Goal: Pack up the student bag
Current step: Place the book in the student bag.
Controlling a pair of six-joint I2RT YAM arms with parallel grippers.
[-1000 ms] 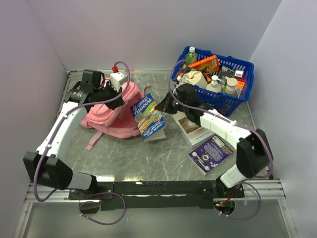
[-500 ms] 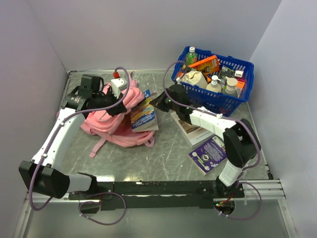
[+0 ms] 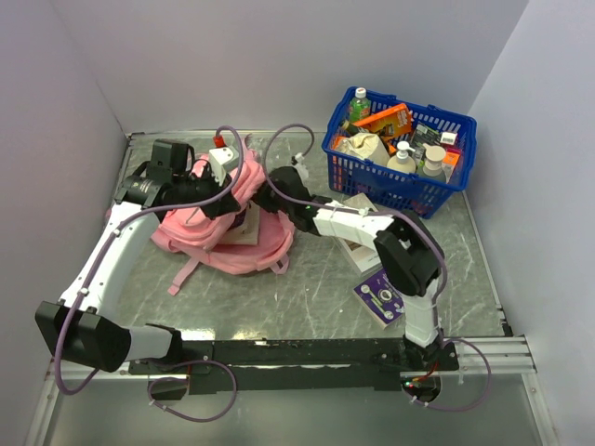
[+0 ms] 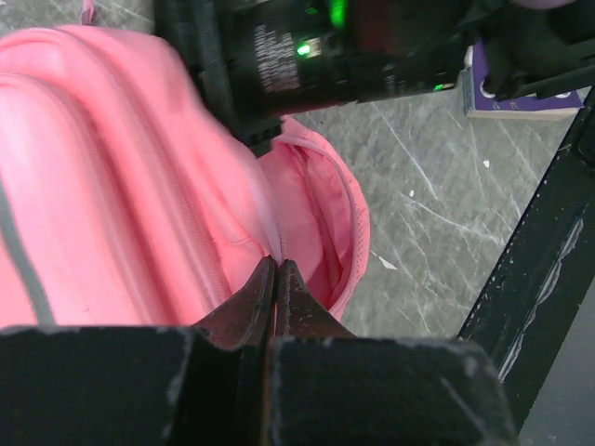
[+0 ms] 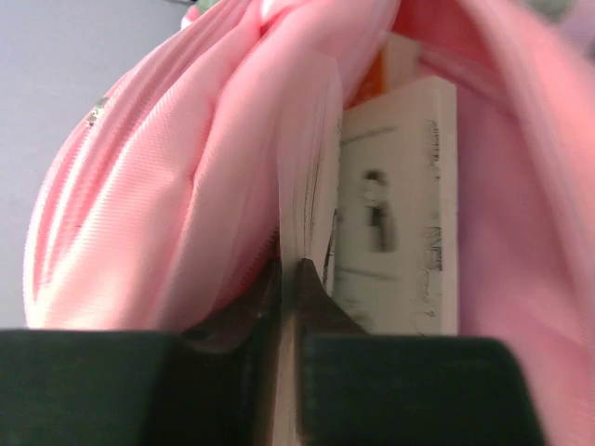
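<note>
Far left, student bag (image 3: 206, 243), left fingers (image 4: 244, 314) pinching its rim, right fingers (image 5: 321, 308) releasing book (image 5: 395, 204) inside

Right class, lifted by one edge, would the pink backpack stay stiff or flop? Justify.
Probably floppy: the pink backpack lies slumped and creased, and its rim folds where the left claw pinches it. Its opening would likely sag shut: fabric drapes over the book the right claw is releasing. Lying flat, it seems unlikely to roll.

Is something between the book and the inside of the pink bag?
Nothing visible. The right gripper is letting go of the book already between the student bag folds, and the left gripper pinches the edge of the opening.
</note>
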